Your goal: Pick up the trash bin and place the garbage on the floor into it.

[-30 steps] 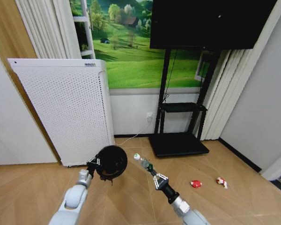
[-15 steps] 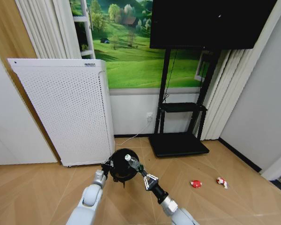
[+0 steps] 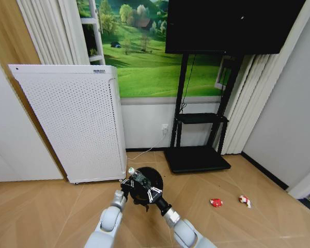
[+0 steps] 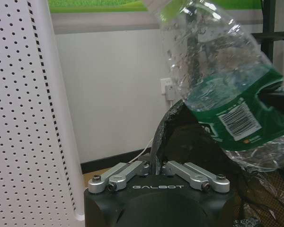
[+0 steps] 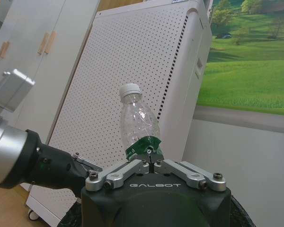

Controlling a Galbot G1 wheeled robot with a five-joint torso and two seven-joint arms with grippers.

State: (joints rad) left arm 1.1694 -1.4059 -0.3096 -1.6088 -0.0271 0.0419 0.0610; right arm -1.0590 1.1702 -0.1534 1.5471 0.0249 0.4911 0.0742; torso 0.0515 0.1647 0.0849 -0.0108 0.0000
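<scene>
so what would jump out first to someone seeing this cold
Probably the two grippers meeting low in the middle of the head view: the left gripper is shut on the rim of the black bin, held off the floor, while the right gripper is shut on a clear bottle with its cap end over the bin's mouth. Next, the big white perforated appliance at left, and two red scraps on the wood floor at right.
</scene>
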